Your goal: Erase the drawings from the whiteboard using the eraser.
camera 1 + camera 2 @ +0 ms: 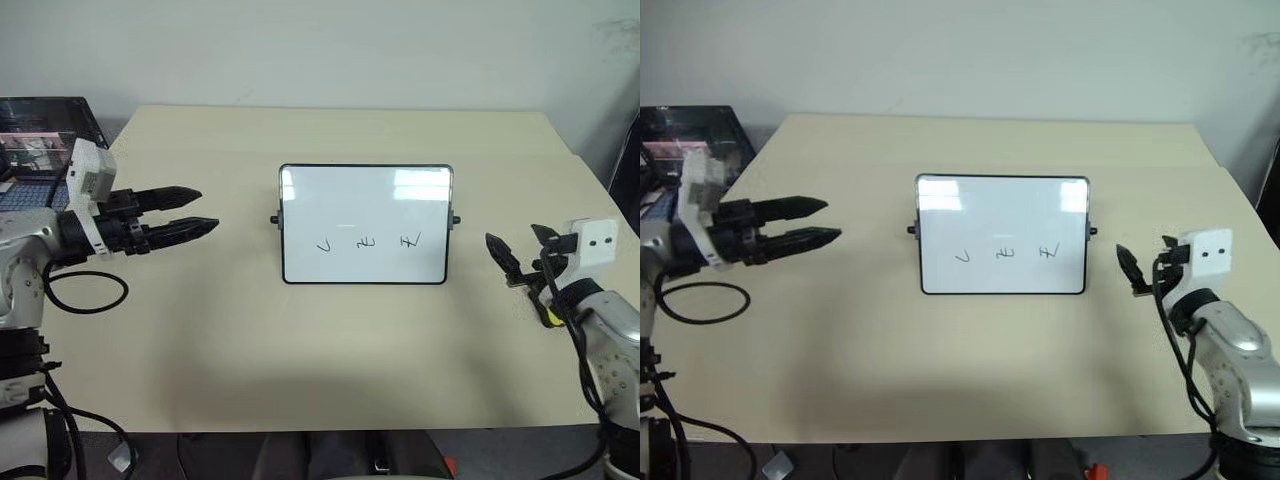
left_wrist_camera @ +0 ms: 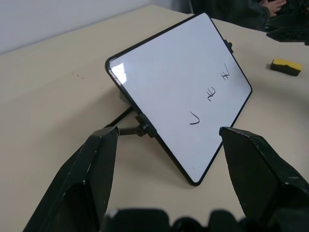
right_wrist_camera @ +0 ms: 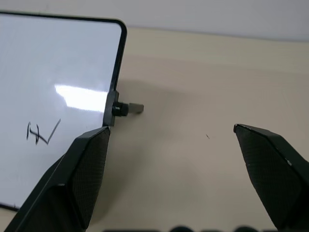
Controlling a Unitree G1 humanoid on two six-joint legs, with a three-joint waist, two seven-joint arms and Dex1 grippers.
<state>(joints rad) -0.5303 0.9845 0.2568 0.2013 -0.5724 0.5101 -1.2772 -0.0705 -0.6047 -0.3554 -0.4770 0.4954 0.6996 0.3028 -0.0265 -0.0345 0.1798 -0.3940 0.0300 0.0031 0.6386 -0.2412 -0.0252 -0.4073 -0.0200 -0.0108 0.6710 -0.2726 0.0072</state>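
The right gripper [image 1: 520, 255] hovers over the beige table [image 1: 300, 360] near its right edge, jaws spread wide and gripping nothing. Just below it a sliver of the yellow eraser [image 1: 553, 317] lies on the tabletop, largely hidden behind the arm. On the opposite side the left gripper [image 1: 185, 212] hangs above the table, pointing toward the whiteboard [image 1: 365, 200], its fingers parted and empty. The whiteboard stands tilted at the table's centre, between the two grippers; the drawings [image 1: 367, 242], three black scribbles in a row, remain across its lower half. A laptop [image 1: 40, 150] sits at the far left corner.
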